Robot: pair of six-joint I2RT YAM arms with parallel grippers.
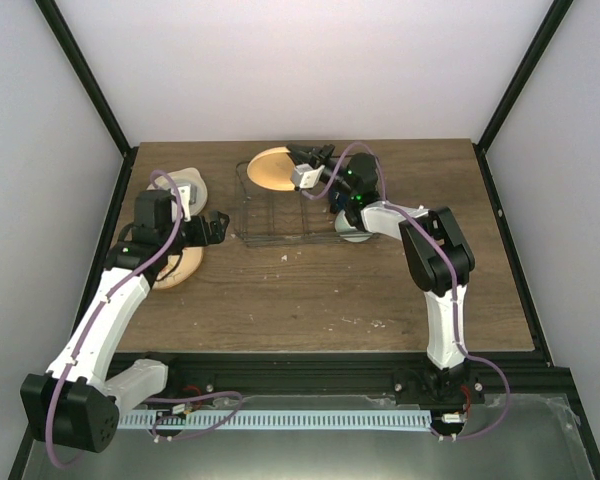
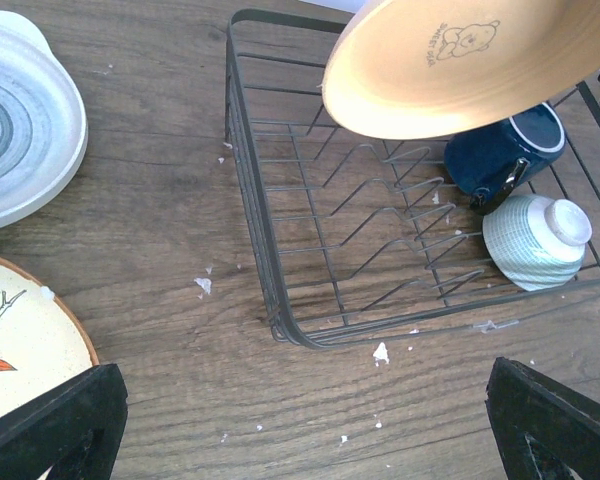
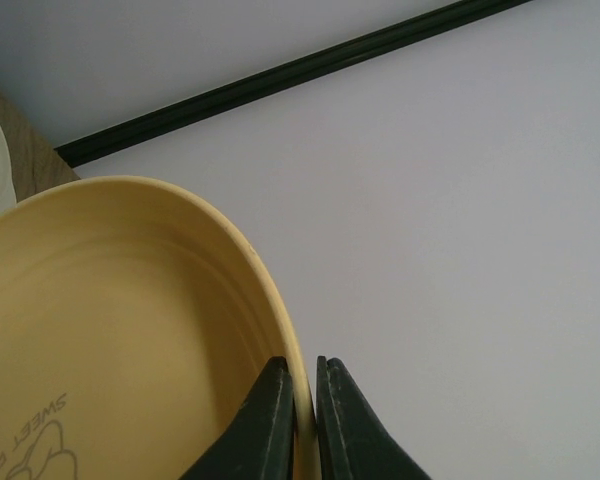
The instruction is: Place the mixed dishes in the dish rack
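Three plates, one mug, one bowl, one dish rack (image 2: 250,200). The right tool (image 3: 302,420) pinches the rim of the yellow plate (image 2: 450,70) with its small bear drawing, tilted above the rack's far-left corner. The dark blue mug (image 2: 500,150) and the mint bowl (image 2: 535,240) lie inside the rack's right end. The cream ringed plate (image 2: 20,130) and the branch-drawing plate (image 2: 20,350) rest on the counter (image 2: 150,220) left of the rack. The left tool (image 2: 305,430) is wide and holds nothing.

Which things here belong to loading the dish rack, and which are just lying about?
Job: dish rack, yellow plate in the right gripper, blue mug, green bowl, ringed cream plate, branch-picture plate.
Lying about: white crumbs on the table.
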